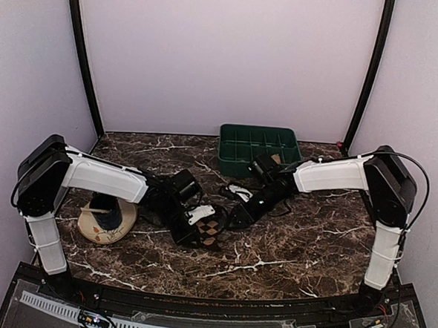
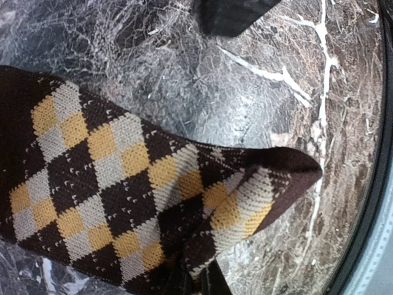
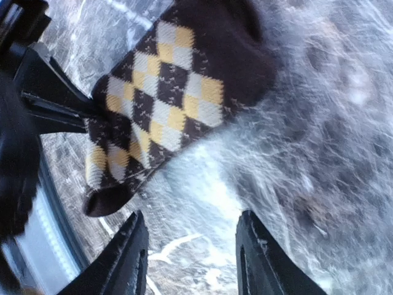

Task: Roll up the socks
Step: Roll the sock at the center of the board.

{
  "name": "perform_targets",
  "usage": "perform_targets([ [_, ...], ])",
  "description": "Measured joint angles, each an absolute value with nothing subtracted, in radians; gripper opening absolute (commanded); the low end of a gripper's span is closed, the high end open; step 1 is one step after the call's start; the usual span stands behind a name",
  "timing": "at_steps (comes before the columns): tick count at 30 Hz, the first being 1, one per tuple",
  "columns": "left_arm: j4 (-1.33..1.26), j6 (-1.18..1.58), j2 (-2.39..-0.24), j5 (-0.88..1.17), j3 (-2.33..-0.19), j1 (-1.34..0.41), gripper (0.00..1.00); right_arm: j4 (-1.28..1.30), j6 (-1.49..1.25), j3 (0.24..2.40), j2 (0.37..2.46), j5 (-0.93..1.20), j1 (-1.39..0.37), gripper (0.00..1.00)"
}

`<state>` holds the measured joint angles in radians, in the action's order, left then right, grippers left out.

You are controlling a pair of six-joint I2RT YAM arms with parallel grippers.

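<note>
The left gripper (image 2: 198, 281) is closed on the edge of the diamond-check sock (image 2: 123, 184), pinching a fold so the cloth cannot slide. The right gripper (image 3: 191, 233) hangs just beside that sock, jaws apart with nothing between them and only the bare marble table (image 1: 288, 242) below. I'd say it is well placed to catch a free end and turn it over. The sock lies on the table, nearer the arms than the green compartment tray (image 1: 259, 146) and a little to its left. I see no roll formed yet.

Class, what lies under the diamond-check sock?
Around the sock only the marble table shows; what lies directly beneath the fabric is covered and cannot be seen.
</note>
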<state>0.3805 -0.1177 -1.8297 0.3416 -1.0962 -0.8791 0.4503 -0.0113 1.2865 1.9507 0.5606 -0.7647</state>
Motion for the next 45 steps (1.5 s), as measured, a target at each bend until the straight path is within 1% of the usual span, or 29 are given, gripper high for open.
perform_targets([
  [6,0.459,-0.118,-1.872,0.447,-1.161,-0.825,0.00,0.305,-0.040,1.106,1.765,0.419,-0.769,0.43],
  [10,0.504,-0.119,-1.888,0.525,-1.179,-0.782,0.00,0.222,-0.038,1.024,1.670,0.319,-0.793,0.43],
  [13,0.537,-0.120,-1.897,0.576,-1.185,-0.756,0.00,0.182,-0.018,0.991,1.629,0.249,-0.841,0.42],
  [22,0.617,-0.138,-1.963,0.709,-1.227,-0.701,0.00,0.090,0.124,0.921,1.572,0.008,-1.071,0.42],
  [28,0.655,-0.155,-1.989,0.771,-1.230,-0.680,0.00,0.055,0.229,0.922,1.577,-0.096,-1.169,0.42],
  [33,0.684,-0.173,-2.012,0.801,-1.240,-0.666,0.00,0.046,0.311,0.960,1.649,-0.152,-1.219,0.42],
  [45,0.697,-0.182,-2.029,0.846,-1.241,-0.644,0.00,0.045,0.445,1.045,1.782,-0.179,-1.271,0.42],
])
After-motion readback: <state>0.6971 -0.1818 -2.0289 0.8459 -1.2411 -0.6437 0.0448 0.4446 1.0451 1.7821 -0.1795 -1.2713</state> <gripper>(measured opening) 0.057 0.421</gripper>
